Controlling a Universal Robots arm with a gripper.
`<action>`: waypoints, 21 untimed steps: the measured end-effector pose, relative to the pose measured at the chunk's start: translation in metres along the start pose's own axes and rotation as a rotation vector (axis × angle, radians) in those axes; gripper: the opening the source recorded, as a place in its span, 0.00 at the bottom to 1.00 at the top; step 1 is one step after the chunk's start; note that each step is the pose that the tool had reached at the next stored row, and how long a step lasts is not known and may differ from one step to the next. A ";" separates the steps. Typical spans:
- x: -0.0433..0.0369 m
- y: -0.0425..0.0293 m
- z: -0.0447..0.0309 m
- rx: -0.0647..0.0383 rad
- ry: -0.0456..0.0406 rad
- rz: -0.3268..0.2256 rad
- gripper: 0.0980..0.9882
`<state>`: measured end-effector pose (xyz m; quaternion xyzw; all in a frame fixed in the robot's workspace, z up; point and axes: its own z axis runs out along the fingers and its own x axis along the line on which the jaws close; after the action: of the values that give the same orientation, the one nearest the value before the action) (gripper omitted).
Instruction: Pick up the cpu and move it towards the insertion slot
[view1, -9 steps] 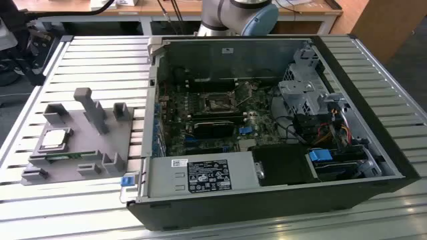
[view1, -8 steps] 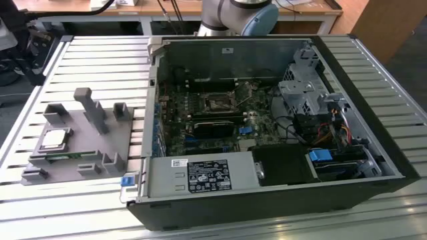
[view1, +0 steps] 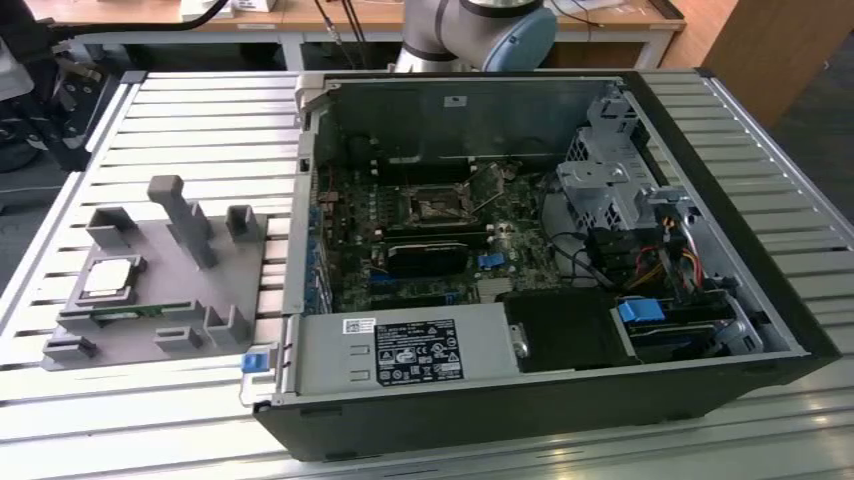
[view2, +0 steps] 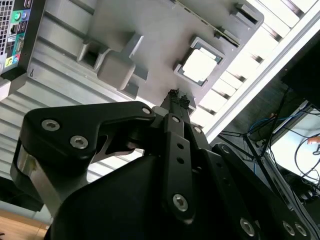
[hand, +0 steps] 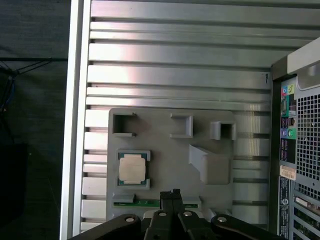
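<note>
The small flat square cpu with its silvery metal face and tan rim lies in a shallow square recess of the grey plastic fixture, which sits on the slatted aluminium table at the exterior view's left of the open black computer case. In both wrist views the black gripper hangs above the fixture with its fingers together and nothing between them, near the cpu but not touching it, over the narrow green memory stick. The insertion slot, a dark square framed by shiny metal, lies well apart inside the case. The case's grey side wall and the fixture's tall upright post stand between chip and slot, and a wide black rectangular block sits just beside the slot.
</note>
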<state>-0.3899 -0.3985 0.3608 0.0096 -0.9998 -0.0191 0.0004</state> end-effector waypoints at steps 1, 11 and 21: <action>0.0003 0.0000 0.0000 0.000 0.0001 0.000 0.01; 0.0037 0.0001 0.0000 0.000 0.0000 0.000 0.01; 0.0066 0.0001 0.0000 0.000 0.0001 0.000 0.01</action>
<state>-0.3965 -0.3985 0.3608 0.0096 -0.9998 -0.0191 0.0005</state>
